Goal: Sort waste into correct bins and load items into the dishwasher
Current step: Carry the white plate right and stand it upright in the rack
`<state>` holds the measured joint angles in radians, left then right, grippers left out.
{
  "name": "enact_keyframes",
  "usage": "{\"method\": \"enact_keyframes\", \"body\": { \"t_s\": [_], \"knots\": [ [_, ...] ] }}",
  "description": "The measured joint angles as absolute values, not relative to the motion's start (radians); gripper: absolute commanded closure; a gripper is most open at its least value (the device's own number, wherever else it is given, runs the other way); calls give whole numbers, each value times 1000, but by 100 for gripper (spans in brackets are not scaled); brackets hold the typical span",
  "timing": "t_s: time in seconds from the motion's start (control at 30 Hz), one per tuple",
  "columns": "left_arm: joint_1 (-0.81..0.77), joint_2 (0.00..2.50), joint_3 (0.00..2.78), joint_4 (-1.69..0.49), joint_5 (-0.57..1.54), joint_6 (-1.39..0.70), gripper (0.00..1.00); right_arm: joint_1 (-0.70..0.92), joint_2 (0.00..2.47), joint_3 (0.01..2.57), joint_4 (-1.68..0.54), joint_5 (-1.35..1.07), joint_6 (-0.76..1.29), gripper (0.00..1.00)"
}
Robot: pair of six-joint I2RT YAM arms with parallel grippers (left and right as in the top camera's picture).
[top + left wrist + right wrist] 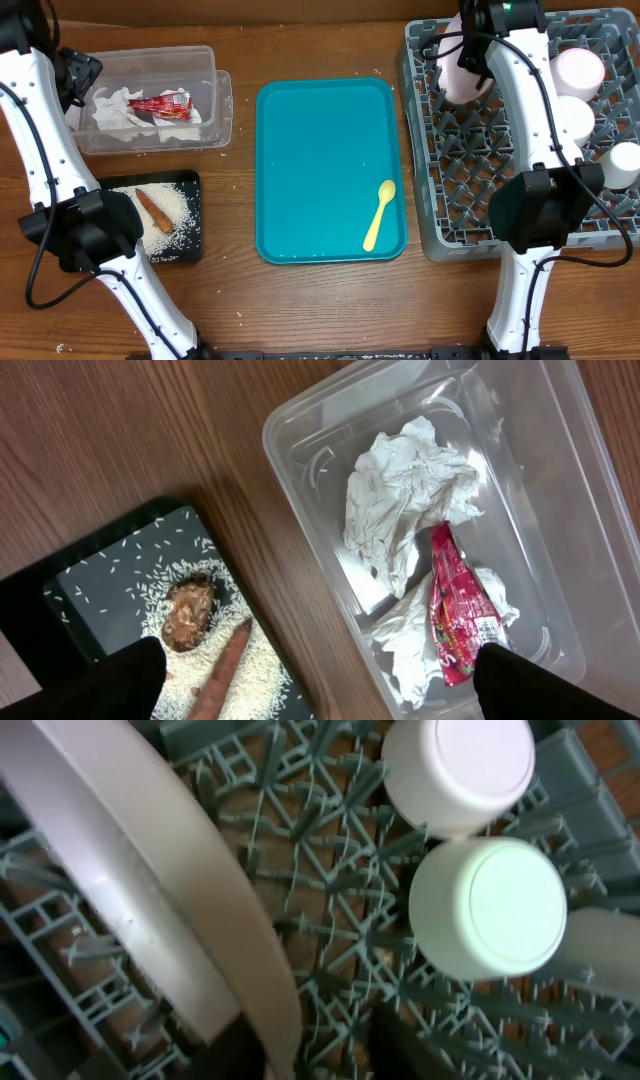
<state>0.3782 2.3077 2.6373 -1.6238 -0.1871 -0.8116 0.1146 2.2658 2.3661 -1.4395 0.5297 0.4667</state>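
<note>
1. Overhead: the left hand (78, 78) hangs in the upper left of the frame, at the left edge of the clear tub (215, 110). Crumpled napkins (115, 108) and the red wrapper (165, 103) lie inside the tub.
2. Below the tub, the black tray (190, 250) holds rice (175, 205) with the sausage stick (153, 208) lying on it. The left arm crosses the tray's left edge.
3. A strip of bare tabletop (300, 310) separates the tub from the teal tray (320, 170). The teal tray is mostly bare blue, and the spoon (380, 213) lies near its lower right corner.
4. The dish rack (470, 170) sits just beside the teal tray's right edge. The right hand (468, 48) is at the rack's upper left corner, over the plate (462, 78). The pink bowl (578, 70), the white bowl (570, 115) and the cup (625, 165) line the right side, and bare pegs fill the middle.
5. Left wrist: the dark fingertips (110, 680) stand wide apart at the lower corners with nothing between them. The brown lump (188, 615) sits on the rice just beside the stick, and wood shows between the black tray and the tub's rim.
6. Right wrist: the plate stands tilted on edge along the left, with both bowls upside down at the upper right and free pegs between them. This hand is opening, not clamped on the plate.
</note>
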Motion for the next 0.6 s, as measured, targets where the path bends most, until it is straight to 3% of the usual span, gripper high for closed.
{"method": "enact_keyframes", "body": {
  "t_s": [0.07,0.13,0.23,0.4,0.6],
  "knots": [
    [378,2308,2637,-1623,-187,-812,0,117,2265,2366,-1450,506,467,50],
    [378,2308,2637,-1623,-187,-812,0,118,2259,2366,-1456,485,467,32],
    [378,2308,2637,-1623,-187,-812,0,118,2219,2363,-1459,433,470,14],
    [378,2308,2637,-1624,-187,-812,0,118,2059,2363,-1456,290,469,0],
    [378,2308,2637,-1624,-187,-812,0,118,1857,2369,-1467,-19,400,0]
  ]
}}
